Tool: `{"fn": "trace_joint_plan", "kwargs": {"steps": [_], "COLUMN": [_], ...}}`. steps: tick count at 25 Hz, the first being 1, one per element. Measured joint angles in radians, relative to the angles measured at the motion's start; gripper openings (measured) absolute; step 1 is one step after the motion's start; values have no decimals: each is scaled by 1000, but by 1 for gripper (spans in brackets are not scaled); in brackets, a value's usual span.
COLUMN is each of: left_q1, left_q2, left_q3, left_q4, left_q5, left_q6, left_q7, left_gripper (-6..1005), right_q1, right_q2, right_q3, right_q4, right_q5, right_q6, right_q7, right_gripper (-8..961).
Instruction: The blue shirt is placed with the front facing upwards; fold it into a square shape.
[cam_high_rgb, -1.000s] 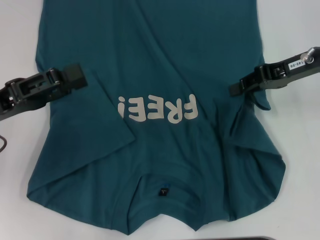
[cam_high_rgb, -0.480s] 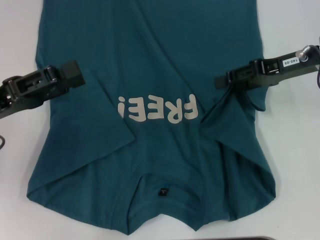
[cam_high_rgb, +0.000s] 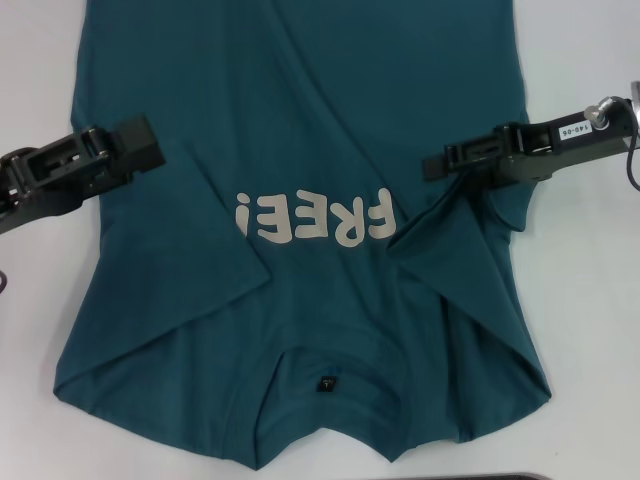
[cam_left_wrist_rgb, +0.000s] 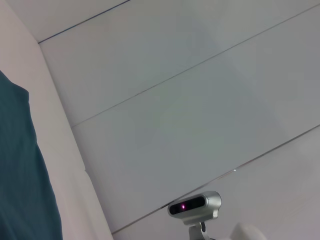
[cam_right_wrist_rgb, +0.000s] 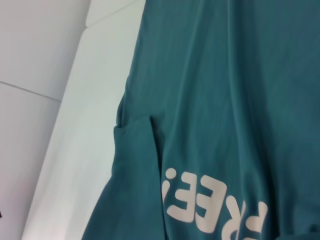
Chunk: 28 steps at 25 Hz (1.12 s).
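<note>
The white table (cam_high_rgb: 40, 80) is carrying almost nothing but the blue shirt (cam_high_rgb: 300, 120). A dark strip (cam_high_rgb: 510, 477) is peeking in at the near edge of the table. In the left wrist view a small silver camera (cam_left_wrist_rgb: 196, 206) is sitting on a stand by the pale wall panels (cam_left_wrist_rgb: 190, 100), far from the work.

Nothing is standing in the way of either arm. Bare table is showing along the left edge and the right edge, so there is open room on both sides. The shirt is running off the far side of the head view, and its collar is lying close to the near edge.

The shirt is lying in the middle of the table with its front up. It is dark teal blue, with cream letters (cam_high_rgb: 315, 217) across the chest that are reading upside down from the robot's head. A small dark neck label (cam_high_rgb: 327, 383) is showing inside the collar. The sleeve on the left side is lying folded in over the chest.

The right gripper (cam_high_rgb: 432, 163) is reaching in from the right edge, and its fingers are opening and letting go of the cloth of the right sleeve. The left gripper (cam_high_rgb: 140, 145) is hovering over the shirt's left side, and I cannot tell how its fingers are set.
</note>
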Motion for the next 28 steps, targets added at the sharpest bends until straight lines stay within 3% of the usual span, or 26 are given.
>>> {"fn": "trace_joint_plan", "kwargs": {"steps": [5, 13, 20, 28], "left_q1": [1, 3, 3, 4], "left_q2": [0, 0, 0, 0], "left_q3": [0, 0, -1, -1], "left_q4": [0, 0, 0, 2], "left_q5": [0, 0, 0, 0], "left_q6": [-4, -6, -9, -17], "left_q7": [0, -2, -3, -4], "left_gripper": [769, 768, 768, 767], "right_q1": [-2, 1, -19, -56], "right_q2": [-23, -43, -87, -92], "right_q3": [-46, -46, -55, -50], "right_q4": [-12, -18, -27, -27], "right_q5": [0, 7, -48, -104], "right_q6": [1, -48, -159, -155], "right_q7": [31, 34, 38, 49], "right_gripper": [777, 774, 771, 768]}}
